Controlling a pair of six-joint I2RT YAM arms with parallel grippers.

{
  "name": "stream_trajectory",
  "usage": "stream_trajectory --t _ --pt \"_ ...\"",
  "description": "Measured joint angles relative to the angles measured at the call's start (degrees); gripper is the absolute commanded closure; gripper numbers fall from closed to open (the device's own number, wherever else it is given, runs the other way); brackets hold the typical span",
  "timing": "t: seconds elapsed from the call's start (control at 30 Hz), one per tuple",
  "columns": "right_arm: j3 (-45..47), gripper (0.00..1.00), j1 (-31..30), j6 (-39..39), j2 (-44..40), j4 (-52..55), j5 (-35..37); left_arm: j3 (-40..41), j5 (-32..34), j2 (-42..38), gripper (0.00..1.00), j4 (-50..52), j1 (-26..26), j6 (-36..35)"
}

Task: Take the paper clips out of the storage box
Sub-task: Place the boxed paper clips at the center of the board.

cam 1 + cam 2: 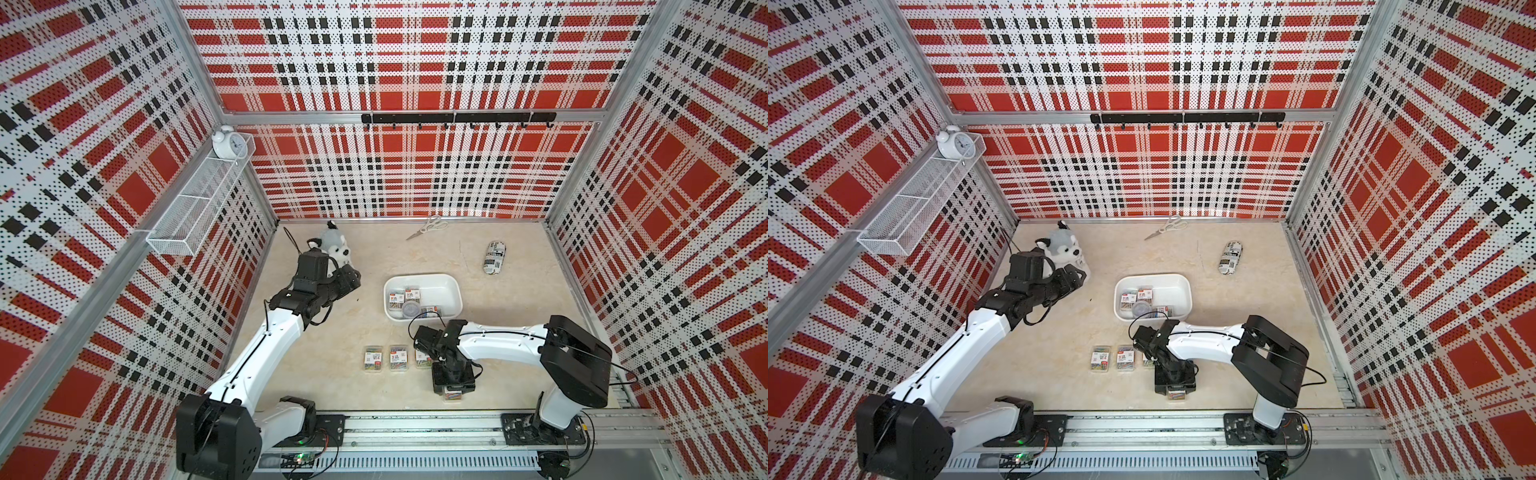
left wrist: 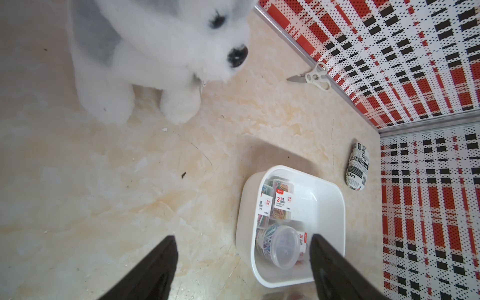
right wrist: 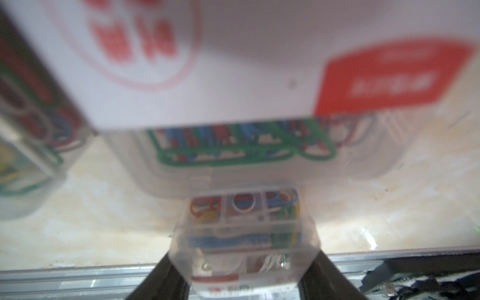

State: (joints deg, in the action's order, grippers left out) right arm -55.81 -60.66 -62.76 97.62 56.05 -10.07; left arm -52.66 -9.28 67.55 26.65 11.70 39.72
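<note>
White round-cornered plastic storage box (image 1: 440, 293) lies lengthwise across the beige desk (image 1: 332, 340), holding clear rectangular cases of coloured paper clips (image 1: 411, 294) and a round tub (image 1: 410, 309). Three more cases (image 1: 398, 357) line its robot side, long axes toward it. Right pincer (image 3: 242, 257) straddles a fourth case (image 3: 244, 223), grip unclear; left pincer (image 2: 242, 238) gapes empty.

Lab test cell — plaid pegboard walls (image 1: 395, 62), aluminium frame (image 1: 291, 118) (rail-mounted arms (image 1: 257, 357)).
</note>
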Motion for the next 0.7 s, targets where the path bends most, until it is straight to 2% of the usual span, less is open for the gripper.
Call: stream_trajectory --t 0.7 --pt "-1.7 0.24 0.5 1.0 0.9 0.3 0.1 -0.9 0.0 0.6 0.18 0.1 0.0 -0.2"
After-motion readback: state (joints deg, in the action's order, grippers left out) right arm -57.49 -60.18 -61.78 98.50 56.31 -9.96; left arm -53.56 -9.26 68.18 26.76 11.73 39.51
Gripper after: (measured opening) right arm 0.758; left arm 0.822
